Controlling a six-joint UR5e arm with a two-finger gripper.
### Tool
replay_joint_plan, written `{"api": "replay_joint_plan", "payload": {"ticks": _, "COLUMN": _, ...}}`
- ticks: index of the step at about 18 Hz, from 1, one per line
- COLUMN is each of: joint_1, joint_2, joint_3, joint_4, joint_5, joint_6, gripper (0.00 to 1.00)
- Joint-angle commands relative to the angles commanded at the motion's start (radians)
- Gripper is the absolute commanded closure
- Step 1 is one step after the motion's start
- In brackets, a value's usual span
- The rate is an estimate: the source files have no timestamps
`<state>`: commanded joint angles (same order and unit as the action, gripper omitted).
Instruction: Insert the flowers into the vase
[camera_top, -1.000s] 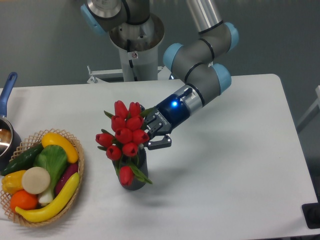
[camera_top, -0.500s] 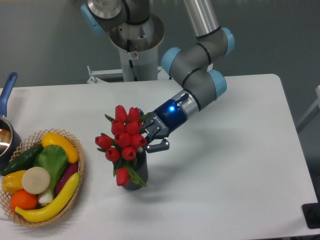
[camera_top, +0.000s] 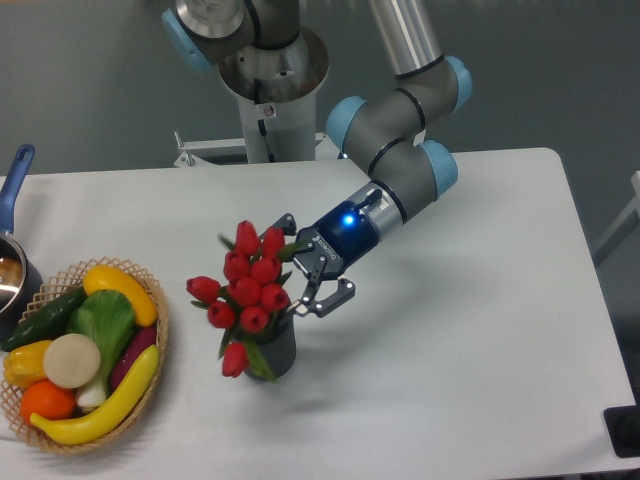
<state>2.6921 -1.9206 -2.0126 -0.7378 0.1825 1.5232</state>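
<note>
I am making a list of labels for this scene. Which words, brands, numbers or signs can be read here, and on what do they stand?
No text can be read.
Small red and white sticker on the robot base column: too small to read.
Pale marking on the pincer body: blurred, unreadable.

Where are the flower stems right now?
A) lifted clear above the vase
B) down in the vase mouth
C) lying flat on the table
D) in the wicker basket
B: the flowers stand with their stems in the vase, while the claw sits spread open beside them.
</note>
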Motion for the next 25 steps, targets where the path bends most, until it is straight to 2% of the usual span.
{"api": "replay_joint_plan", "payload": {"ticks": 3, "joint_1": 0.032, "joint_2": 0.035, "joint_3": -0.011, "joint_4": -0.002, "joint_5": 0.009, "joint_6": -0.011, "gripper": 0.0}}
{"api": "replay_joint_plan", "payload": {"ticks": 6, "joint_1": 0.103, "joint_2": 0.113, "joint_3": -0.034, "joint_4": -0.003, "joint_5": 0.046, "joint_6": -0.009, "gripper": 0.0}}
{"api": "replay_joint_plan", "payload": {"ticks": 7, "joint_1": 0.124, "joint_2": 0.147, "joint_3": -0.028, "joint_4": -0.002, "joint_5": 0.095, "joint_6": -0.008, "gripper": 0.0}}
{"api": "replay_joint_plan", "payload": {"ticks": 9, "joint_1": 0.166, "joint_2": 0.222, "joint_3": 0.02, "joint_4": -0.006, "joint_5": 0.261, "joint_6": -0.012, "gripper": 0.0}}
{"api": "replay_joint_plan", "payload": {"ticks": 11, "joint_1": 0.166, "joint_2": 0.271, "joint_3": 0.057, "joint_4": -0.006, "joint_5": 0.423, "joint_6": -0.014, "gripper": 0.0}}
{"api": "replay_joint_plan", "payload": {"ticks": 14, "joint_1": 0.176, "joint_2": 0.333, "joint_3": 0.093, "joint_4": -0.015, "joint_5": 0.569, "joint_6": -0.017, "gripper": 0.0}}
{"api": "replay_joint_plan", "payload": {"ticks": 15, "joint_1": 0.186, "joint_2": 0.345, "joint_3": 0.106, "joint_4": -0.017, "joint_5": 0.593, "joint_6": -0.024, "gripper": 0.0}}
{"api": "replay_joint_plan", "payload": {"ticks": 16, "joint_1": 0.205, "joint_2": 0.354, "joint_3": 0.144, "joint_4": -0.034, "joint_5": 0.603, "joint_6": -0.07, "gripper": 0.0}}
{"api": "replay_joint_plan", "payload": {"ticks": 17, "joint_1": 0.216, "joint_2": 0.356, "joint_3": 0.173, "joint_4": -0.061, "joint_5": 0.61, "joint_6": -0.093, "gripper": 0.0}}
{"api": "replay_joint_plan", "payload": {"ticks": 19, "joint_1": 0.222, "joint_2": 0.37, "joint_3": 0.257, "joint_4": -0.199, "joint_5": 0.731, "joint_6": -0.092, "gripper": 0.0}}
{"api": "replay_joint_plan", "payload": {"ticks": 20, "joint_1": 0.222, "joint_2": 0.374, "joint_3": 0.277, "joint_4": -0.24, "joint_5": 0.789, "joint_6": -0.08, "gripper": 0.0}}
{"api": "replay_joint_plan", "payload": {"ticks": 22, "joint_1": 0.222, "joint_2": 0.406, "joint_3": 0.293, "joint_4": -0.334, "joint_5": 0.941, "joint_6": 0.025, "gripper": 0.0}}
{"api": "replay_joint_plan", "payload": {"ticks": 25, "joint_1": 0.229, "joint_2": 0.426, "joint_3": 0.314, "joint_4": -0.454, "joint_5": 1.032, "joint_6": 0.156, "gripper": 0.0}}
